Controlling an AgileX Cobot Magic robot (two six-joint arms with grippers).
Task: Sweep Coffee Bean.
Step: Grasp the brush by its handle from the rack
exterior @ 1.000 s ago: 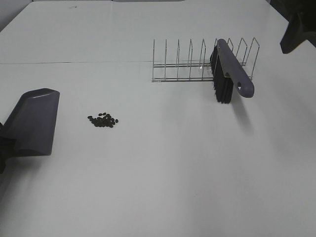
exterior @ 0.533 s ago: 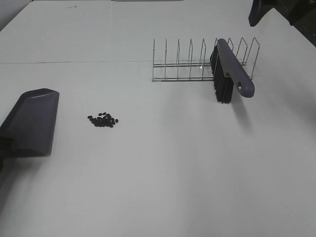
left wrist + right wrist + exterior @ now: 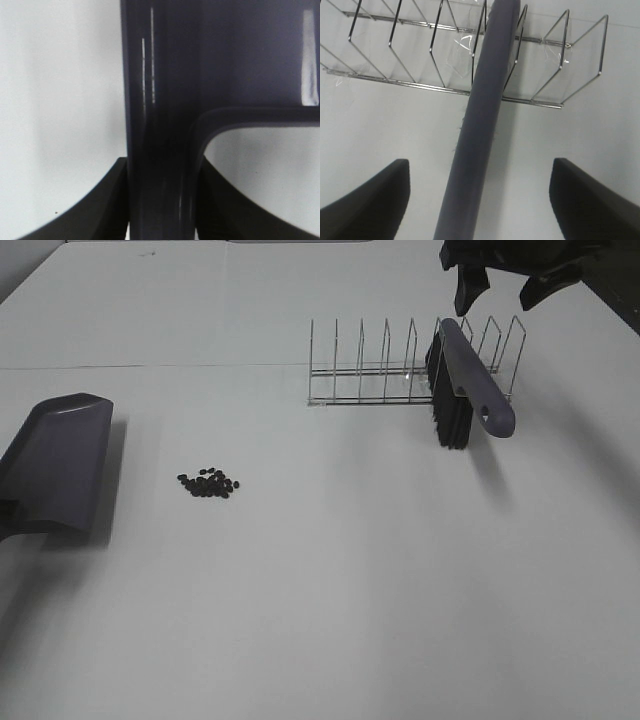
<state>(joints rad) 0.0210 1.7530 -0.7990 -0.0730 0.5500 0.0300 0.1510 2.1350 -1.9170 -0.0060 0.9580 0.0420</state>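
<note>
White table (image 3: 350, 590) holds the coffee beans (image 3: 208, 484) near the dustpan (image 3: 60, 465), clamped in the left gripper (image 3: 162, 200). The right gripper (image 3: 497, 288) hangs spread over the brush (image 3: 470, 380); a skewed grasp may snag the rack (image 3: 360, 385).

The high camera is looking down over the whole table (image 3: 350, 590) from well back. The left wrist camera is pressing in close on the dustpan (image 3: 165, 100) handle, framed by the left fingers (image 3: 107, 200). The right wrist camera is peering down between the right fingers (image 3: 365, 200) at brush (image 3: 485, 115) and rack (image 3: 395, 60). The high view is also taking in all three.
</note>
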